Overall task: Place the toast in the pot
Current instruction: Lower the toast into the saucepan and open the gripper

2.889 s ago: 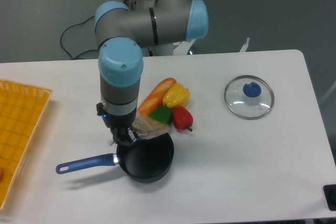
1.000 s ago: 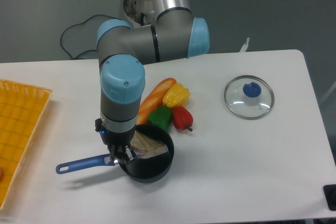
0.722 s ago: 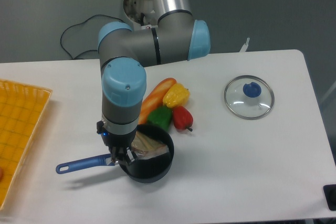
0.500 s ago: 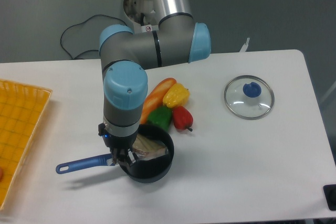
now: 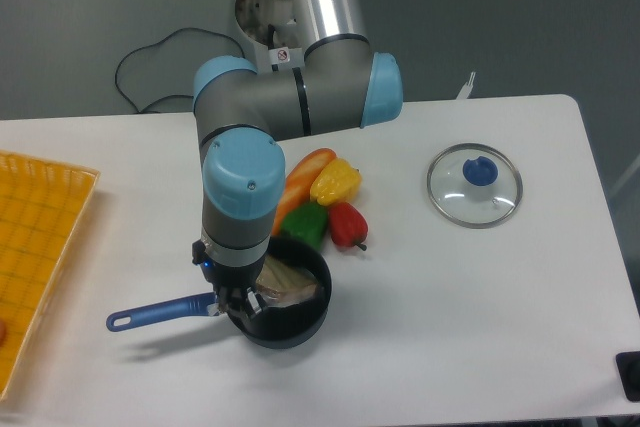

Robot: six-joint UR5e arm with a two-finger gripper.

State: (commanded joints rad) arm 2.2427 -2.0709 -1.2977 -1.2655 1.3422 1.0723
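The toast (image 5: pixel 291 282), a brown slice in clear wrap, lies tilted inside the black pot (image 5: pixel 300 331), its right side resting near the pot's far rim. The pot's blue handle (image 5: pixel 160 312) points left. My gripper (image 5: pixel 238 301) reaches straight down at the pot's left inner edge and is shut on the left end of the toast. The fingertips are partly hidden by the wrist.
Just behind the pot lie an orange baguette-like loaf (image 5: pixel 303 173), a yellow pepper (image 5: pixel 336 181), a green pepper (image 5: pixel 306 222) and a red pepper (image 5: pixel 347 224). A glass lid with a blue knob (image 5: pixel 475 185) sits at the right. An orange tray (image 5: pixel 35 247) is at the left edge.
The gripper has lowered the toast from above the pot's rim into the pot, then shifted slightly right. The pot and the vegetables have stayed put.
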